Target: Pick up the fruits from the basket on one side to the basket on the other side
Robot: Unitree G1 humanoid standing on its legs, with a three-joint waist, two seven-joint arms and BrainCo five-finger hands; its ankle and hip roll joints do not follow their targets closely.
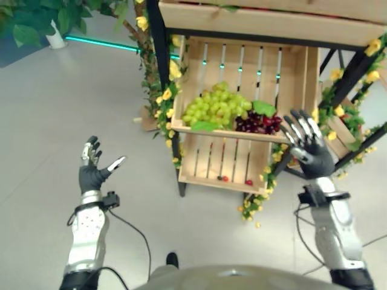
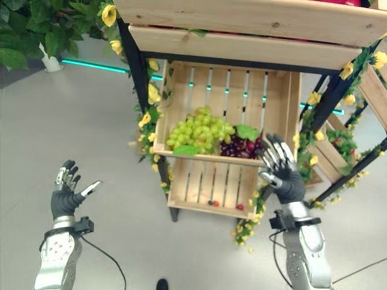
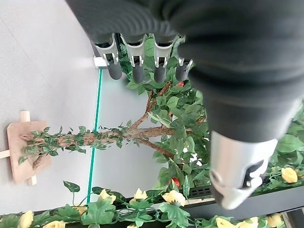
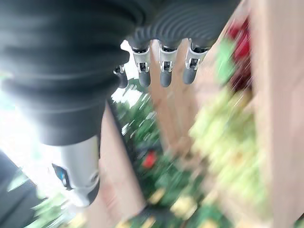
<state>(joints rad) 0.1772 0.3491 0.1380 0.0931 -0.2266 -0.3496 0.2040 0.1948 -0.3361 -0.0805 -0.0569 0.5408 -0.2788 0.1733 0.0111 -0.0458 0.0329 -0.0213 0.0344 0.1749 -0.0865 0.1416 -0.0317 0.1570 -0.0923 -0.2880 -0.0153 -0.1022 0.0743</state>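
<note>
A wooden crate [image 1: 181, 99] on the middle shelf of a black rack holds a bunch of green grapes [image 1: 214, 107] on its left and dark red grapes [image 1: 259, 124] on its right. My right hand [image 1: 308, 145] is raised just right of the crate's front corner, fingers straight and spread, holding nothing. My left hand [image 1: 92, 170] hovers over the floor far left of the rack, also open and empty. A lower crate [image 1: 199, 160] below holds a few small red fruits [image 1: 225, 178].
The black rack post [image 1: 162, 78] wrapped in yellow flowers [image 1: 172, 69] stands left of the crates. Another wooden crate [image 2: 323, 160] with greenery sits lower right. A leafy plant [image 1: 36, 21] stands far left on the grey floor [image 1: 72, 103].
</note>
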